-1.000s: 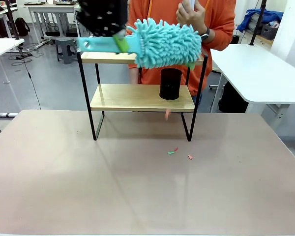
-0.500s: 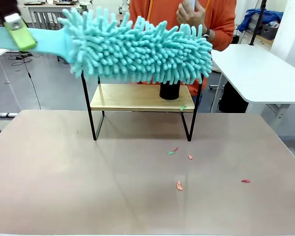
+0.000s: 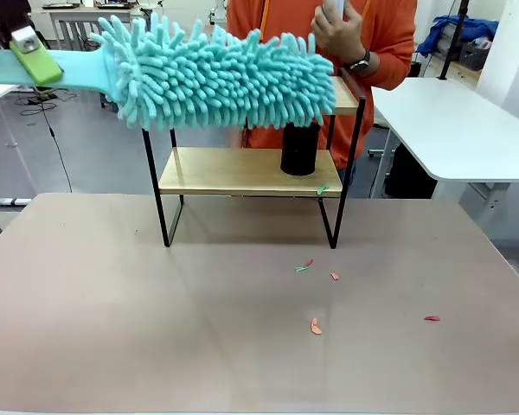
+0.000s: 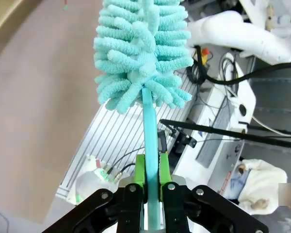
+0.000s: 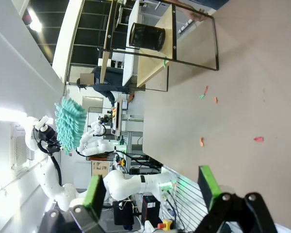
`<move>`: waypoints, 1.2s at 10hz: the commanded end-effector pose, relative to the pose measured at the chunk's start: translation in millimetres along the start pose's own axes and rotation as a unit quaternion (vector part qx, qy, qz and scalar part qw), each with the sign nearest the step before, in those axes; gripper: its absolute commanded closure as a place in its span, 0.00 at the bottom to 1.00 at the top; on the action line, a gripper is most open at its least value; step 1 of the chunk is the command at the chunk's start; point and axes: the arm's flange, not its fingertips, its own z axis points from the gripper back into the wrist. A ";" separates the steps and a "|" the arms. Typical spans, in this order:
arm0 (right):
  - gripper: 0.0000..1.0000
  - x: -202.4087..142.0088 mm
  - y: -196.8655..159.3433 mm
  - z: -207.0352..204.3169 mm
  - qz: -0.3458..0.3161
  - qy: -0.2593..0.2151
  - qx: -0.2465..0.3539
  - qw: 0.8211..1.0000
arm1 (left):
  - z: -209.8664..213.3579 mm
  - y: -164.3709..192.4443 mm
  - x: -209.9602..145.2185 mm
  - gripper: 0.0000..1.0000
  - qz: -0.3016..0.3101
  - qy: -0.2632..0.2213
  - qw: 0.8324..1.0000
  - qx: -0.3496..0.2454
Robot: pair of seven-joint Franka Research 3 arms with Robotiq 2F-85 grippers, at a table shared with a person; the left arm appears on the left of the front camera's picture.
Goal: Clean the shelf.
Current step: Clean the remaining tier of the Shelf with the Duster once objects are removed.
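Note:
The shelf (image 3: pixel 242 170) stands at the far middle of the table, with a black cup (image 3: pixel 300 149) on its lower board. A turquoise fluffy duster (image 3: pixel 216 78) hangs in front of the top board and hides most of it. My left gripper (image 3: pixel 30 56) is at the upper left, shut on the duster's flat handle (image 3: pixel 73 69). In the left wrist view the green pads (image 4: pixel 140 170) clamp the handle (image 4: pixel 149 136) below the duster head (image 4: pixel 143 48). My right gripper (image 5: pixel 152 189) stands open, far back from the shelf (image 5: pixel 155 53), with nothing between its fingers.
Small red and green scraps (image 3: pixel 316 326) lie on the table in front of the shelf, and one green scrap (image 3: pixel 322 189) sits on the lower board's edge. A person in orange stands behind the shelf, with a hand (image 3: pixel 337 30) raised and holding something white.
The duster swept off the top board toward the left and the camera, then its head drew slightly further left. More scraps landed on the table and one on the lower board.

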 end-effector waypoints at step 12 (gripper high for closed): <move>0.00 0.8 1.1 0.5 0.014 0.001 0.002 1.000 | 78.4 195.0 -193.6 0.88 0.440 -0.405 0.790 0.133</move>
